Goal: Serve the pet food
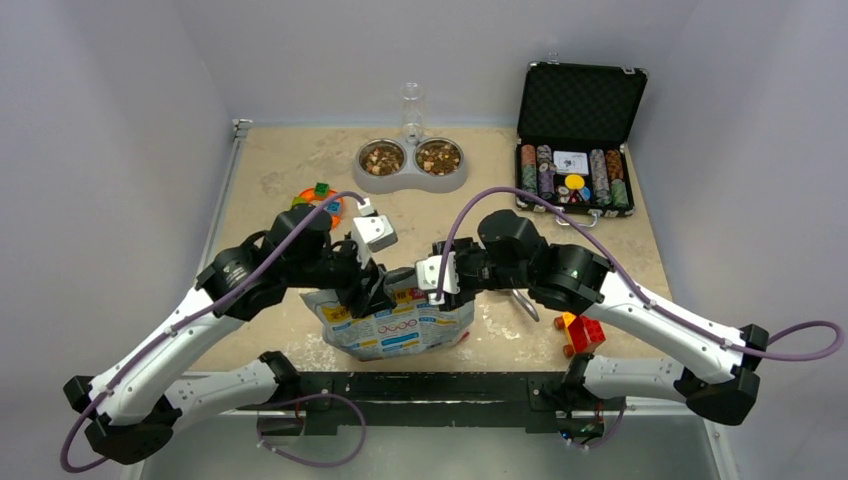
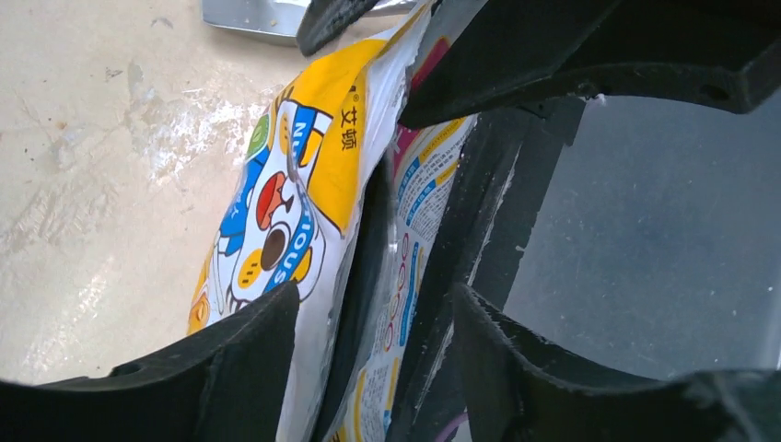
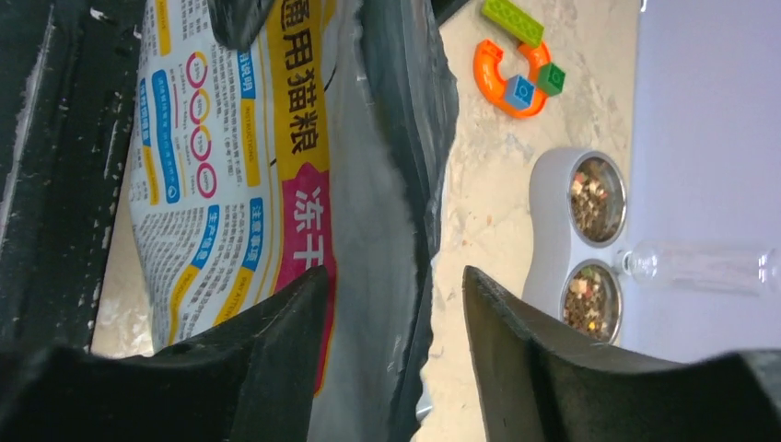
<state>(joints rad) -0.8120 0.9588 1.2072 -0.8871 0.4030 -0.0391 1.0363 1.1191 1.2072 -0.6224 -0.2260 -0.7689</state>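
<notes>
Pet food: small brown/tan dry kibble pellets (image 1: pixel 383 157), heaped in both round steel bowls of grey plastic double feeder (image 1: pixel 410 184), far centre of beige mottled counter (image 1: pixel 280 170).
Axis: pellets too small to tell heading; feeder's long axis runs left-right.
Arms: both bent inward, wrists meeting at white/pink/yellow printed foil bag (image 1: pixel 395 335), near edge.
Left end effector (image 2: pixel 373 304): fingers spread, bag's edge betw. them, not pinched.
Right end effector (image 3: pixel 394 285): spread too, straddling bag's jagged silver-lined mouth.
</notes>
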